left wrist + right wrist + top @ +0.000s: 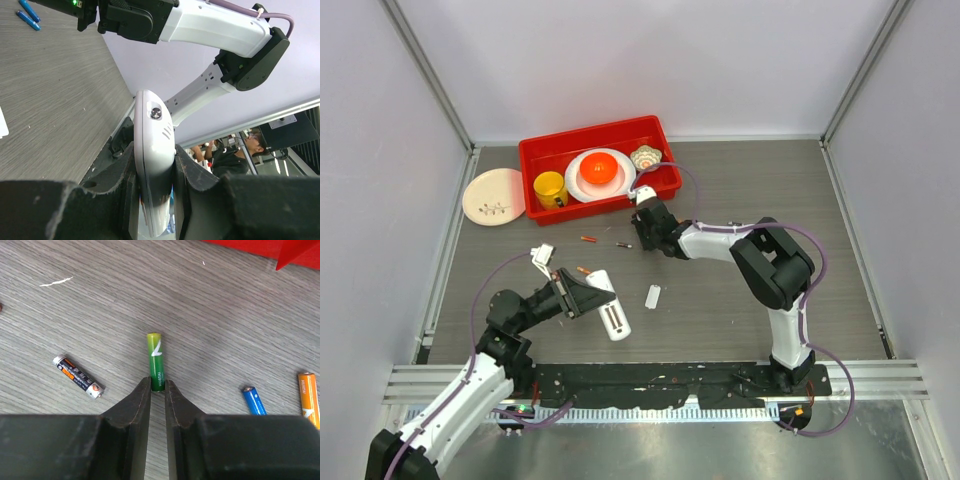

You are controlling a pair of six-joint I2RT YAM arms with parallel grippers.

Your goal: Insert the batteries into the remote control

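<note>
My left gripper [582, 297] is shut on the white remote control [611, 312], which is held on edge between the fingers in the left wrist view [155, 145]. My right gripper [158, 385] is low over the table and closing on one end of a green battery [156, 357] lying there. A dark silver battery [78, 376], a blue battery [254, 400] and an orange battery [310, 396] lie loose beside it. In the top view the right gripper [638, 240] is just in front of the red tray. Two blue batteries [27, 12] show in the left wrist view.
A red tray [545, 150] at the back holds a yellow cup [550, 188], a white plate with an orange object [600, 172] and a small bowl [646, 157]. A beige plate [494, 196] lies left of it. A small white cover piece [653, 296] lies mid-table.
</note>
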